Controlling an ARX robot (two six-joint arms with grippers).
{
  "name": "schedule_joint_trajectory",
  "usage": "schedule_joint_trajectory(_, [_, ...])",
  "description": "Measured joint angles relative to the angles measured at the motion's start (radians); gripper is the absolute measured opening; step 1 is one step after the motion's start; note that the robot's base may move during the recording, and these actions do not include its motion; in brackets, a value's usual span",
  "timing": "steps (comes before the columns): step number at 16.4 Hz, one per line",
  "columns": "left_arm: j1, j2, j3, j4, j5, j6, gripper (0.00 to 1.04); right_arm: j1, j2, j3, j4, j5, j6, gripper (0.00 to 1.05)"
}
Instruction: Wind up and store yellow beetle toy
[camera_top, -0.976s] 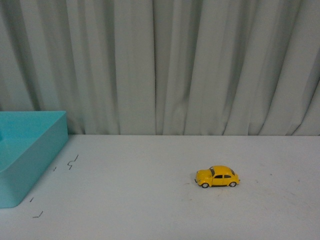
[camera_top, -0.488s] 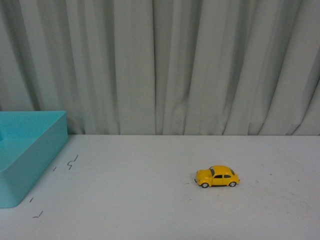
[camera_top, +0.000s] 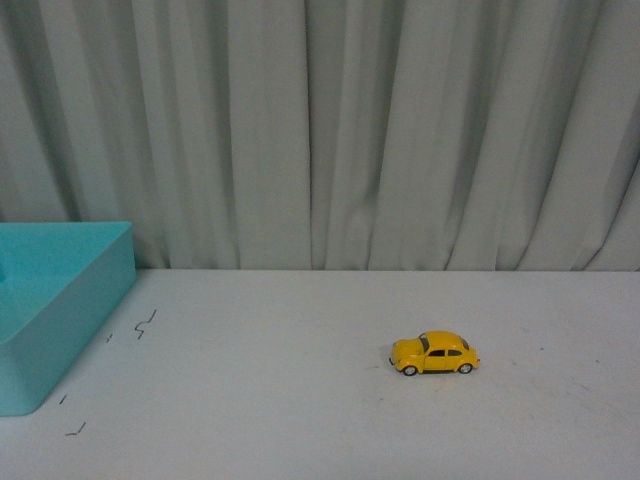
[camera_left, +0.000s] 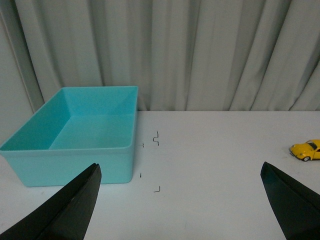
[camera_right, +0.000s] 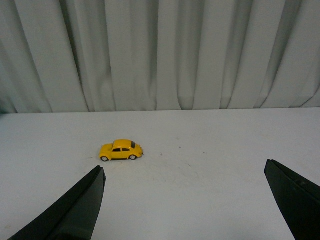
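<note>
1. Small glossy yellow beetle toy car (camera_top: 435, 353): stands on its wheels on the flat white table top (camera_top: 300, 420), right of centre and well apart from the bin. Its long axis runs left-right, parallel to the table's rear edge. It shows its side to the front camera, and its nose appears to point to the robot's left.
2. Open-topped turquoise plastic bin (camera_top: 70, 290): sits at the table's left edge. The front view shows only one corner, while the left wrist view shows the whole bin (camera_left: 75, 165), with the car (camera_left: 305, 150) partly cut off at the frame edge.
3. Small black marks (camera_top: 146, 323): lie on the table just beside the bin.
4. Pleated grey curtain (camera_top: 320, 130): hangs behind the table.
5. Left gripper (camera_left: 179, 166): seen only in its own wrist view, spread wide, holding nothing.
6. Right gripper (camera_right: 184, 165): likewise spread wide and holding nothing. Its wrist view shows the car (camera_right: 121, 150) but not the bin.
</note>
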Motion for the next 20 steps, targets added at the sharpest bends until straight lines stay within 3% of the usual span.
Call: schedule_joint_trajectory(20, [0.000,0.000,0.000,-0.001,0.000,0.000,0.98,0.000,0.000,0.000,0.000,0.000,0.000,0.98])
